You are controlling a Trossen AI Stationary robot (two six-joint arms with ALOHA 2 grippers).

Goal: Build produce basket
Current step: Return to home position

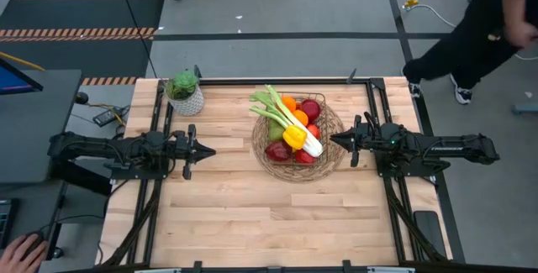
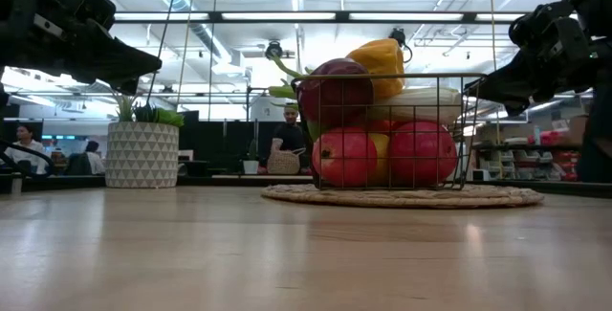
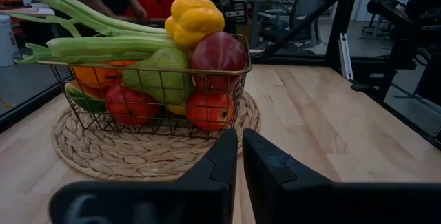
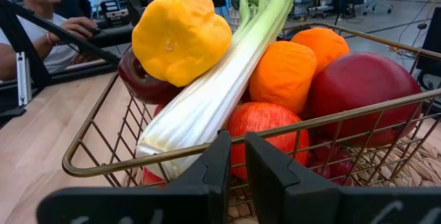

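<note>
The left gripper is hovering over the left half of the table, its two dark fingers drawn together to a thin slit and holding nothing. The right gripper is mirroring it on the right side, open just a crack and equally empty. Both are pointing inward toward the middle, and the arms are stretching level inward from the table's sides. This is looking like a resting pose rather than a reach, which would fit a basket that no longer needs filling. The basket, a wire one, is sitting on a round woven mat right of centre. It is lying just left of the right gripper's tips without touching them, and well apart from the left gripper, with bare wood between. The produce is filling it above the rim. A yellow pepper is perching on top, probably because it had to go on the heap. A long bunch of celery is lying slantwise across the pile, its green leaves sticking out past the far rim, likely because it is too long to fit inside. Red apples, oranges and a green pear are pressing against the wire walls beneath. A potted plant is standing apart at the far left edge.
</note>
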